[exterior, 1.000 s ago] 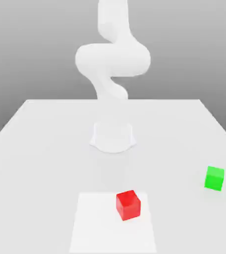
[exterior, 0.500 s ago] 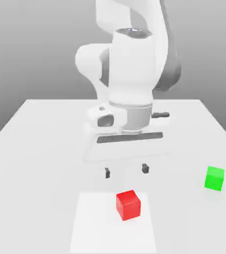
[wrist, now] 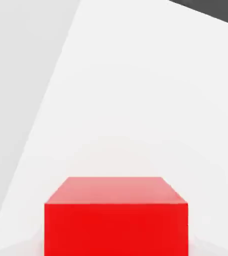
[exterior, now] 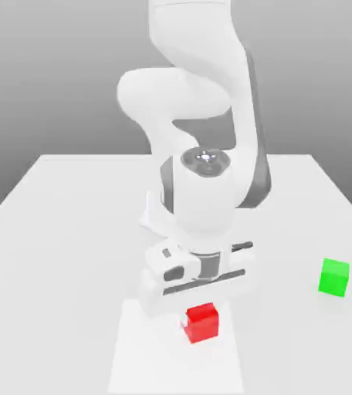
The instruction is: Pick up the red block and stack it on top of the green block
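— Where do you find the red block?

— Low in the middle of the exterior frame you have the small matte bright-red cube [exterior: 201, 323], sitting on a paler white square patch [exterior: 148, 351] of the flat white bench [exterior: 63, 231]. In the hand view you see the same red cube [wrist: 116, 215] close up, square-on, its top face and one side face showing, with the white surface stretching beyond it.

— And the end effector?

— You see the white hand of the arm lowered right over the red cube, its broad body covering the cube's top edge in the exterior view. The end effector [exterior: 200, 307] sits at the cube, and its fingers are hidden behind the hand's body, so you cannot watch them directly; they have come together, and since the cube lies just between them, you can take them as clamped on the red cube. The cube rests on the patch, not raised.

— Where is the green block?

— Look to the right side of the exterior frame, a little above the red cube's level: the small matte bright-green cube [exterior: 334, 277] stands alone on the bench, well apart from the red one and from the hand.

— And the arm itself?

— You see the white jointed arm [exterior: 202, 100] fold down from the upper centre of the frame, its round base partly hidden behind the wrist.
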`<action>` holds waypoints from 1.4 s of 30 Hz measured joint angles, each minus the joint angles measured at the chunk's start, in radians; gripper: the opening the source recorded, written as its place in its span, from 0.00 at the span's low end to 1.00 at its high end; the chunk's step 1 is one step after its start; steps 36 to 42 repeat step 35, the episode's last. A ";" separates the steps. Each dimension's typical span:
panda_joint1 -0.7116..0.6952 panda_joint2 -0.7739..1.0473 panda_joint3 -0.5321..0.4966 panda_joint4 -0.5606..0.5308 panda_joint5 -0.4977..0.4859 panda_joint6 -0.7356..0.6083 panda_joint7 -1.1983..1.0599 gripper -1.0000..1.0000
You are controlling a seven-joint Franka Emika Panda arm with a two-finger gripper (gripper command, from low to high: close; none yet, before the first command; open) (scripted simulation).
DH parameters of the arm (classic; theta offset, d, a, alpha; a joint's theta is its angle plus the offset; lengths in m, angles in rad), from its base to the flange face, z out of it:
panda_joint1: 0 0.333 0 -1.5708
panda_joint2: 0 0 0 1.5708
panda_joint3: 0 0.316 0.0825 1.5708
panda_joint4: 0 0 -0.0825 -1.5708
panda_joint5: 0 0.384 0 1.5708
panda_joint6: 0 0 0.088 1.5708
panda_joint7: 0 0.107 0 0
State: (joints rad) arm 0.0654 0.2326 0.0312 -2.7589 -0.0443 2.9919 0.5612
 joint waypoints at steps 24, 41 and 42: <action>0.463 -0.296 0.320 0.037 0.093 -0.330 -0.015 0.00; 0.511 -0.091 0.274 0.055 -0.103 -0.155 0.131 1.00; 0.511 -0.091 0.274 0.055 -0.103 -0.155 0.131 1.00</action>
